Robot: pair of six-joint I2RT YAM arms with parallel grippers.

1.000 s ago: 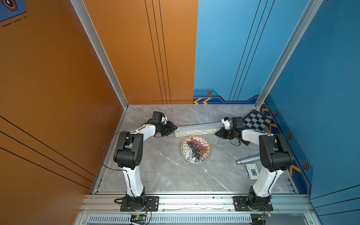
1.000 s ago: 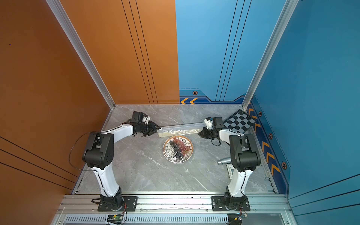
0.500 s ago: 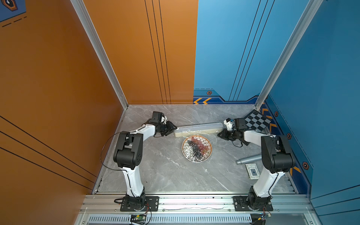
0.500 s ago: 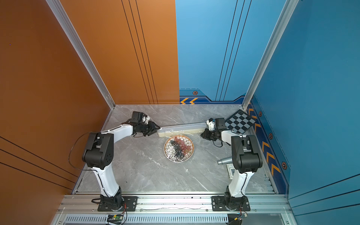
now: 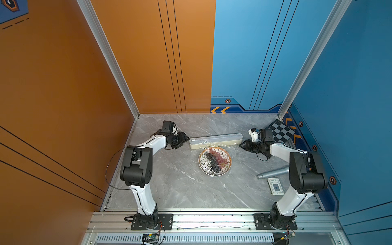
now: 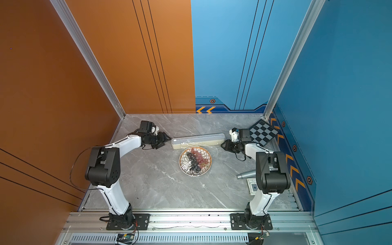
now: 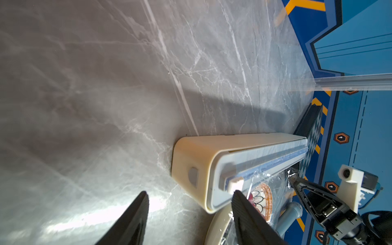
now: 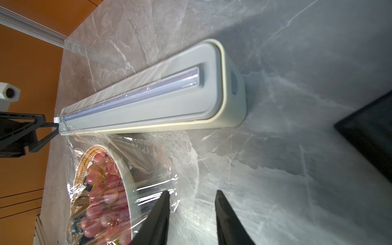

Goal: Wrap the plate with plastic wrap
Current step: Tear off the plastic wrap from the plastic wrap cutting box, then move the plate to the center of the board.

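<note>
Left gripper (image 7: 189,192), parted and empty, faces the dispenser box (image 7: 191,161) at its cutter slider (image 7: 236,184), likely to cut (plastic wrap (image 8: 152,186) drapes the plate (image 8: 125,169)); right gripper (image 8: 193,191) gapes empty too.

The right arm (image 6: 272,169) half hides the cylinder (image 6: 246,175). The card (image 5: 275,186) is unreadably small. A wrist view crops the plate (image 8: 129,191).

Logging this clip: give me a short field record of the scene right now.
plate: centre, holding grapes
plastic wrap: draped over the plate, reaching the dispenser
dispenser: lying just behind the plate
left claw: open, at one dispenser end
right claw: open, by the wrap's edge
elsewhere: chessboard, grey cylinder
</note>
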